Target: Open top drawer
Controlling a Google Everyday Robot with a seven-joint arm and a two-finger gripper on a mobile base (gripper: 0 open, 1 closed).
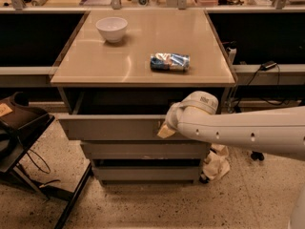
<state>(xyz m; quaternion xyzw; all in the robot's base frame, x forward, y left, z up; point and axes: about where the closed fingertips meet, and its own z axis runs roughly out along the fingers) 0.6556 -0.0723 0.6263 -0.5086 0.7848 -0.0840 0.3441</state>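
Observation:
The top drawer [109,127] is a wide grey drawer under the tan counter top, pulled partly out so a dark gap shows behind its front. My gripper [165,129] comes in from the right on a white arm and sits at the upper edge of the drawer front, right of centre. Its tan fingertip [163,131] rests against the front. Two shorter grey drawer fronts [143,150] below stay pushed in.
A white bowl [112,28] and a blue drink can [169,62] lie on the counter top [95,66]. A dark chair [19,128] stands at the left. A crumpled cloth [217,163] lies on the floor by the cabinet's right side.

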